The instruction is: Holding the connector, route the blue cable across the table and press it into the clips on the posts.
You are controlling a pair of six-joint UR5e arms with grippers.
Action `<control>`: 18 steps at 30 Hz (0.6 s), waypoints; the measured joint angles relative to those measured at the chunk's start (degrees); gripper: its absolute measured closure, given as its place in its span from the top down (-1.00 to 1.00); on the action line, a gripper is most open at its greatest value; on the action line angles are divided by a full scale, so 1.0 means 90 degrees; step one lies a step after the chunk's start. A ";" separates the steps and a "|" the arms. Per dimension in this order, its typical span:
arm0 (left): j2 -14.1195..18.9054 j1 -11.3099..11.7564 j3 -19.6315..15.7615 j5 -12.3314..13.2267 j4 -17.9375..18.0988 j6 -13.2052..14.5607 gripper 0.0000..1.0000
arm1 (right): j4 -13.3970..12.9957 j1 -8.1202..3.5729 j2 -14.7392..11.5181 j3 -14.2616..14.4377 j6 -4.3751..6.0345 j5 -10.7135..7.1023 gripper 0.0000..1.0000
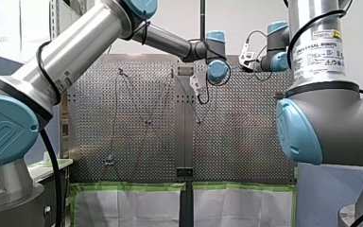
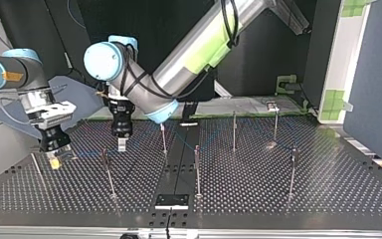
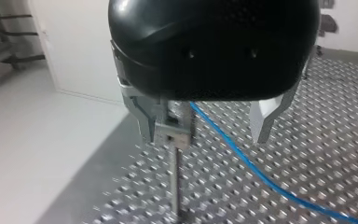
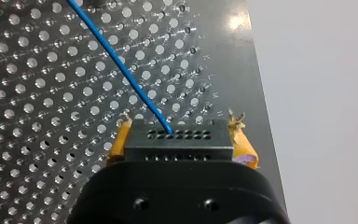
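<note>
While my right gripper pinches the black rectangular connector between yellow pads, its thin blue cable runs between my left gripper's spread metal fingers, beside a grey clip-topped post.

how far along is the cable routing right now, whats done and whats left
Done: my right gripper holds the connector, with the blue cable running out of it. In hand: my left gripper is open astride a post, the cable passing between its fingers beside the clip; whether it is seated I cannot tell. Remaining: the post at my left gripper and the stretch to the connector; the cable already zigzags across the other posts in the top view.
</note>
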 joint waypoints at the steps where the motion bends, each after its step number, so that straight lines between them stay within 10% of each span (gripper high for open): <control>1: 0.0079 -0.0006 -0.0080 -0.0016 0.0050 -0.0012 1.00 | 0.0002 0.0000 0.0001 -0.0001 0.0000 -0.0001 -1.00; 18: 0.1108 0.0070 -0.1110 -0.0419 0.0092 0.0073 1.00 | 0.0053 0.0023 0.0000 0.0001 0.0000 -0.0003 -1.00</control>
